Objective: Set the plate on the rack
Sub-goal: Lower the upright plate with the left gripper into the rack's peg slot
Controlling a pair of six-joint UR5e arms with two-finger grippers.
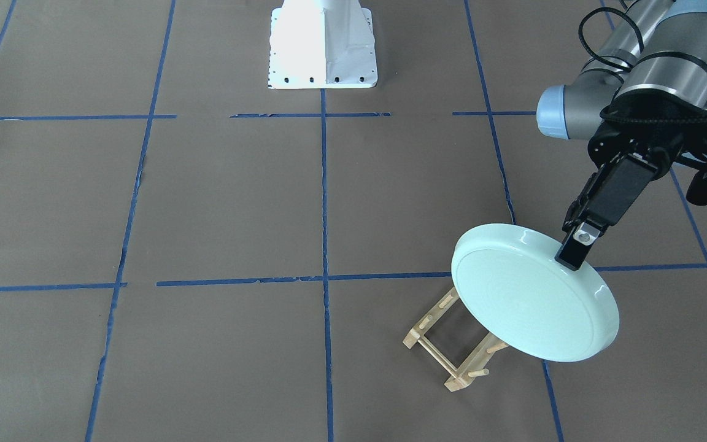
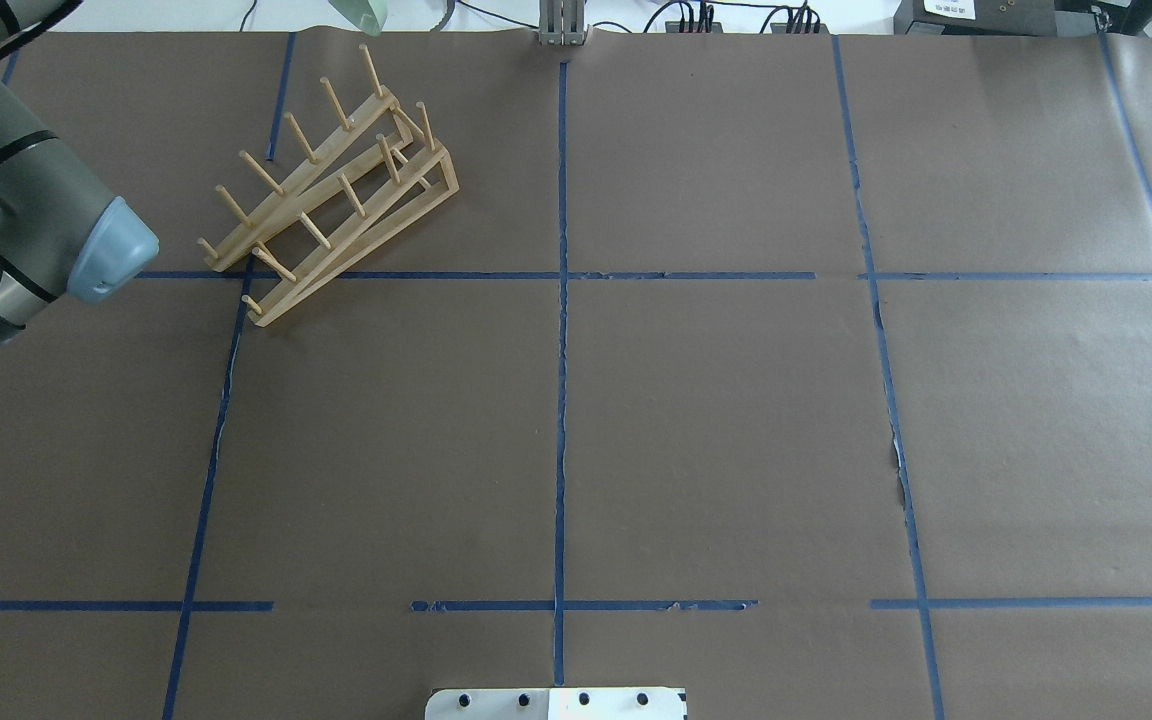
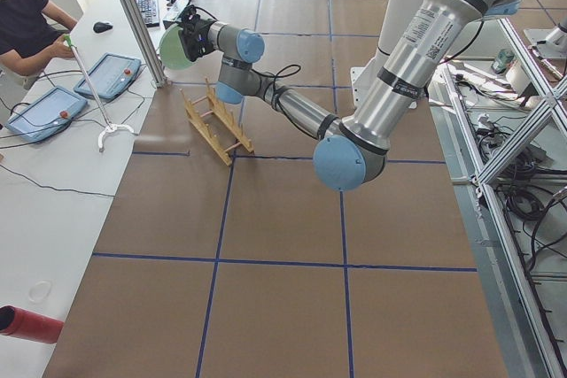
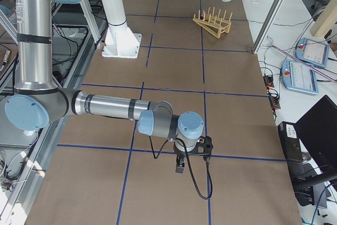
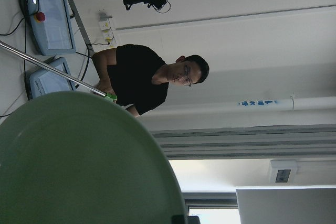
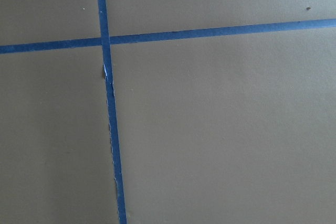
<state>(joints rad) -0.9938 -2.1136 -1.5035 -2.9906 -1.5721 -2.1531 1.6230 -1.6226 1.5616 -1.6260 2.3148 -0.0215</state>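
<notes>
The pale mint-green plate (image 1: 534, 294) hangs tilted in the air, its underside towards the front-facing camera. My left gripper (image 1: 574, 258) is shut on its upper rim. The light-wood rack (image 1: 452, 344) stands on the table below, partly hidden behind the plate. In the overhead view the rack (image 2: 336, 190) lies diagonally at the far left, and only a sliver of the plate (image 2: 361, 15) shows past its far end. The plate fills the lower left of the left wrist view (image 5: 79, 166). My right gripper (image 4: 180, 166) hangs low over the table at the near right; I cannot tell whether it is open or shut.
The white robot base (image 1: 323, 46) stands at the table's middle edge. An operator (image 3: 22, 15) sits beyond the far edge with two pendants (image 3: 44, 112). An aluminium post (image 3: 133, 15) rises near the rack. Blue tape lines cross the brown table.
</notes>
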